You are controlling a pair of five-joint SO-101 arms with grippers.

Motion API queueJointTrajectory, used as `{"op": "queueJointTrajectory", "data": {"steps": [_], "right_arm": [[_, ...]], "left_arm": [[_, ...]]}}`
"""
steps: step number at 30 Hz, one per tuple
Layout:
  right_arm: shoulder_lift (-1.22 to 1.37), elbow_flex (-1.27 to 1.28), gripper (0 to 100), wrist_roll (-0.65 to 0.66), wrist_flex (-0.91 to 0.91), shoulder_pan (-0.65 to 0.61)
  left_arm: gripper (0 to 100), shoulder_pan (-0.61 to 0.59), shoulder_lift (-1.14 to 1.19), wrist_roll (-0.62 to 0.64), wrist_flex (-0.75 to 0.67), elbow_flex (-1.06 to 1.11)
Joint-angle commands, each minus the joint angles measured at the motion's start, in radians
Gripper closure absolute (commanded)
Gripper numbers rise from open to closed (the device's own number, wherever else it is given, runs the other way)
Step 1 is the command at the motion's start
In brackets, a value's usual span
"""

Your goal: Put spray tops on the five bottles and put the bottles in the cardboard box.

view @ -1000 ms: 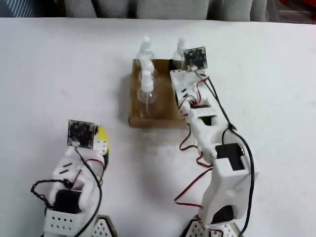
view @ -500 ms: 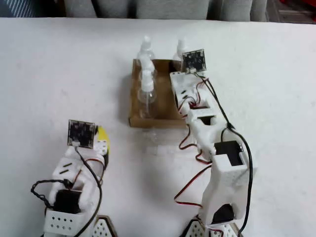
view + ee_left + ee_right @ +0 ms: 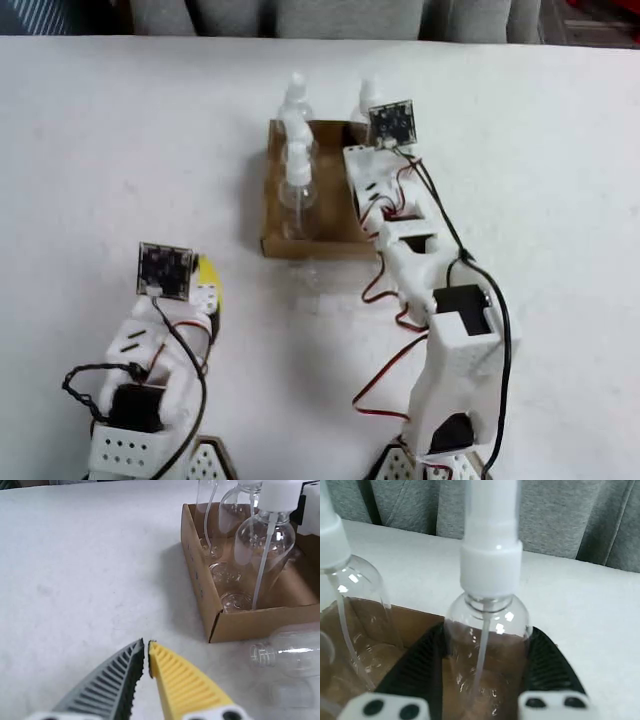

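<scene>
1. Right gripper [image 3: 486, 662] — its black fingers clasp a spray-topped bottle [image 3: 487, 625] at the upper right corner of the cardboard box [image 3: 272, 240], upper centre of the high view.
2. Left gripper [image 3: 146, 652] — fingers pressed together on nothing, lower left of the high view.
3. An open-necked bottle [image 3: 287, 650] lies on the table just below the box.

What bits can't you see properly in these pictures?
- High view: the right arm covers one side of the cardboard box, so bottles there cannot be counted.
- Left wrist view: the lying bottle is cut off by the picture's edge.
- Right wrist view: the base of the gripped bottle and the head of its spray top run off the edges.
</scene>
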Motion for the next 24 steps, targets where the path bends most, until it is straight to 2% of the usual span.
{"op": "queueJointTrajectory", "data": {"steps": [1,7,14,24], "right_arm": [[-0.024,0.006,82.8,0.014,-0.002,0.01],[-0.047,0.028,80.0,0.014,-0.001,0.004],[-0.042,0.028,71.1,0.015,-0.001,0.004],[-0.047,0.028,70.9,0.008,-0.004,0.004]], "left_arm": [[98,-0.005,-0.013,-0.009,0.0,-0.003],[98,-0.005,-0.013,-0.009,0.0,-0.003],[98,-0.005,-0.013,-0.011,0.0,-0.003],[98,-0.005,-0.013,-0.011,0.0,-0.003]]}}
